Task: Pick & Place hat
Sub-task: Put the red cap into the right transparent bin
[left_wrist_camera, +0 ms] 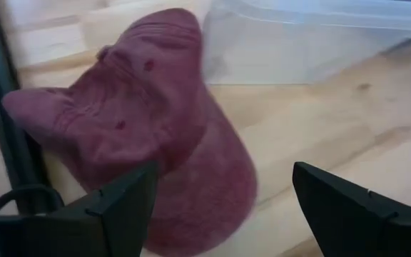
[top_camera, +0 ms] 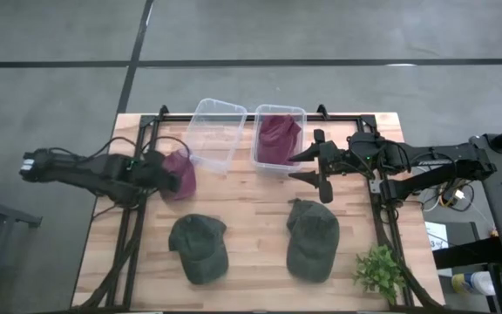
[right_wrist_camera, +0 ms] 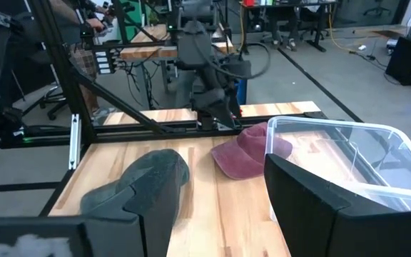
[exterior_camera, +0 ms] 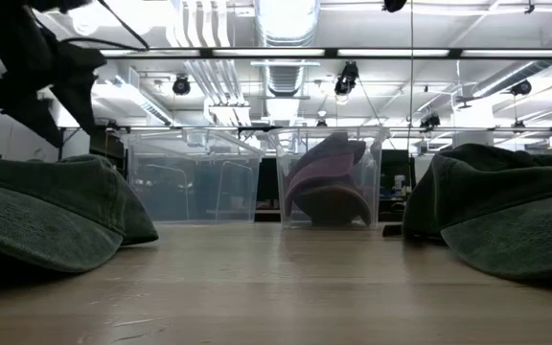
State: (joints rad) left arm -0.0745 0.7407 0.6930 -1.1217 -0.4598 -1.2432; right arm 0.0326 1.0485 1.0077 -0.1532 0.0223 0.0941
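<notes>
Two green caps [top_camera: 199, 248] [top_camera: 311, 239] are waiting low in the high view while we are hovering the left gripper [left_wrist_camera: 212, 207], jaws wide, over the maroon hat [top_camera: 179, 175] at centre-left, beside the empty bin [top_camera: 213, 133]; right gripper [top_camera: 314, 166] is open.

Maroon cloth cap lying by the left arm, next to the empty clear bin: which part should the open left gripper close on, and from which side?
Probably the soft domed crown of the maroon cloth cap, taken from above. The left wrist view shows the open left gripper over the cap, which lies on the wooden table with its crown bunched and raised while the brim lies flat. The raised folds give the fingers something to pinch.
</notes>
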